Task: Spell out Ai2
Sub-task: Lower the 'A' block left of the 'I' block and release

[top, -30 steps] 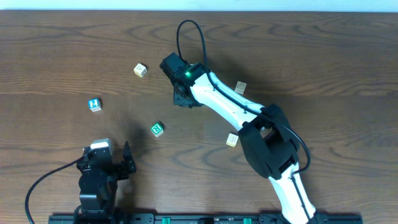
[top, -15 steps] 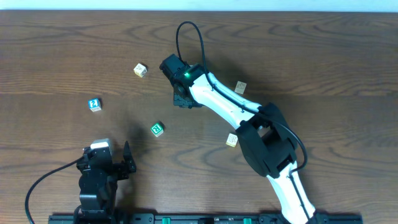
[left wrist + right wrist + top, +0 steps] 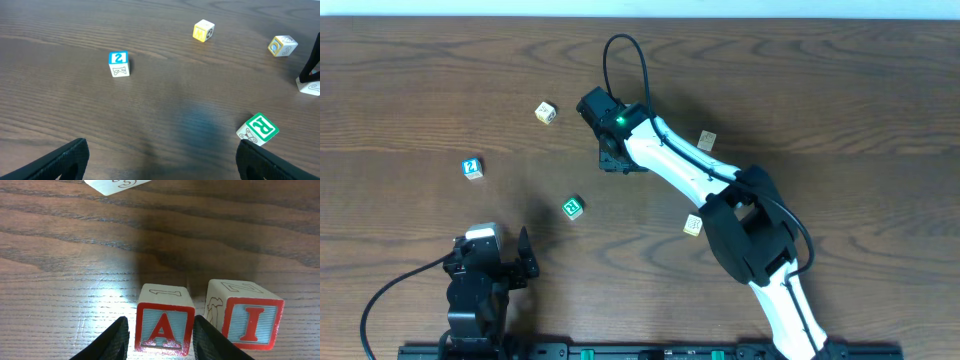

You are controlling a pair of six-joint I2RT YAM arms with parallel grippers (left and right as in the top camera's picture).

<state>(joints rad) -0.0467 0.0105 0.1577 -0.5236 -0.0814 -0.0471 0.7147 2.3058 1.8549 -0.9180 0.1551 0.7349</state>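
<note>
In the right wrist view the white cube with a red "A" [image 3: 163, 325] sits on the table, and the red "I" cube [image 3: 248, 321] stands close on its right. My right gripper [image 3: 160, 339] is open. Its fingers closely flank the A cube, with a thin gap on the left side. In the overhead view the gripper [image 3: 612, 158] hides both cubes. The blue "2" cube [image 3: 472, 168] lies far left and also shows in the left wrist view [image 3: 118, 64]. My left gripper [image 3: 162, 160] is open and empty near the table's front edge [image 3: 527, 255].
A green cube [image 3: 572, 207] lies between the arms and shows in the left wrist view [image 3: 258, 130]. Plain cream cubes lie at the back left [image 3: 546, 112], at the right [image 3: 708, 140] and at the front right [image 3: 693, 226]. Another cream cube [image 3: 117, 185] lies just beyond the A cube.
The right arm shifted very slightly a second ago and has been still since. The left arm and the loose cubes have not moved.
</note>
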